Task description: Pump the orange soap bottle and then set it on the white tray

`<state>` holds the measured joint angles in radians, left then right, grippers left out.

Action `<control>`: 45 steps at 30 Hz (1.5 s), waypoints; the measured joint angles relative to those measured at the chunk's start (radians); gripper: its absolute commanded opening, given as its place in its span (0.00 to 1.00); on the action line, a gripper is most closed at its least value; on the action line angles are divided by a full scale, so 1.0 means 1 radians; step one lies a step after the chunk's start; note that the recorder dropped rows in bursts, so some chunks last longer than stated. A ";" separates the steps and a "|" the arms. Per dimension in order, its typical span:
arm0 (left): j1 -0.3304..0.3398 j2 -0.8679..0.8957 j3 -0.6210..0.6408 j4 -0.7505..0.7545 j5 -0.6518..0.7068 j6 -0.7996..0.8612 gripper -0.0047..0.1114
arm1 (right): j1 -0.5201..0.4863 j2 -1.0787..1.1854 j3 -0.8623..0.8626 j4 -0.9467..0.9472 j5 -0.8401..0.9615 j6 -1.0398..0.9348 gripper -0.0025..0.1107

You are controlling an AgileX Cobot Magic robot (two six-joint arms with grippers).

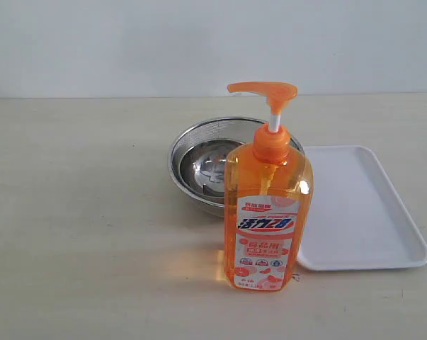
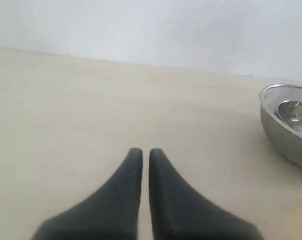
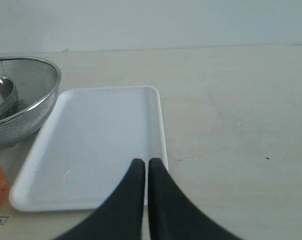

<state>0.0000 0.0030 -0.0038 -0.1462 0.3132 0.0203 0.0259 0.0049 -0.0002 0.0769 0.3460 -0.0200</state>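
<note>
Left end effector (image 2: 145,152) and right end effector (image 3: 146,162) pressed together; orange soap bottle (image 1: 268,212) parked beside white tray (image 3: 90,135) ahead of my right one, short hop I guess.

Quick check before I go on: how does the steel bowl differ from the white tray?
The steel bowl is round and deep; the white tray is rectangular, flat and low-rimmed. The bowl is shiny mesh metal; the tray is plain white. The bowl holds a smaller steel piece; the tray lies bare. Both rest on the table, next to each other.
</note>
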 measured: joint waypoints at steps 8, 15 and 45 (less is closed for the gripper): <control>0.000 0.000 0.000 0.000 0.000 0.000 0.08 | 0.000 0.000 0.000 0.000 0.000 0.000 0.02; 0.000 0.000 0.000 0.000 0.000 0.000 0.08 | 0.000 0.000 0.000 0.000 0.000 0.000 0.02; 0.000 0.000 -0.020 0.009 -0.127 0.026 0.08 | 0.000 0.000 0.000 0.000 0.000 0.000 0.02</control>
<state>0.0000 0.0030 -0.0241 -0.1377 0.1864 0.0465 0.0259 0.0049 -0.0002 0.0769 0.3460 -0.0200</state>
